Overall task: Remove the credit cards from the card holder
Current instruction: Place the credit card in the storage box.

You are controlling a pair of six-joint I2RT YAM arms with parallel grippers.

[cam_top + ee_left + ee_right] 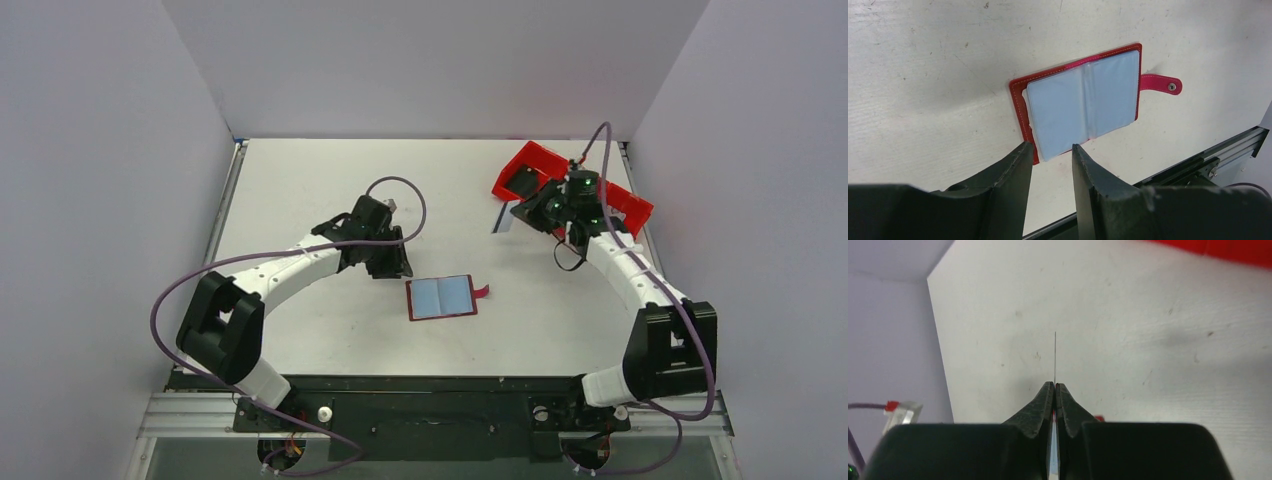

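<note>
The dark red card holder (442, 297) lies open flat on the table, with pale blue-grey cards or sleeves across both halves. In the left wrist view its red rim (1018, 100) frames the pale blue pages (1083, 102), and its snap strap (1163, 84) sticks out to the right. My left gripper (392, 265) is open and empty, just left of the holder and above its near corner (1050, 146). My right gripper (522, 212) hovers beside the red bin. It is shut on a thin pale credit card (503, 222), which shows edge-on in the right wrist view (1055, 355).
A bright red bin (540, 165) with compartments stands at the back right, partly under the right arm; its edge shows in the right wrist view (1233, 250). Grey walls enclose the table on three sides. A black rail (1218, 155) runs along the near edge.
</note>
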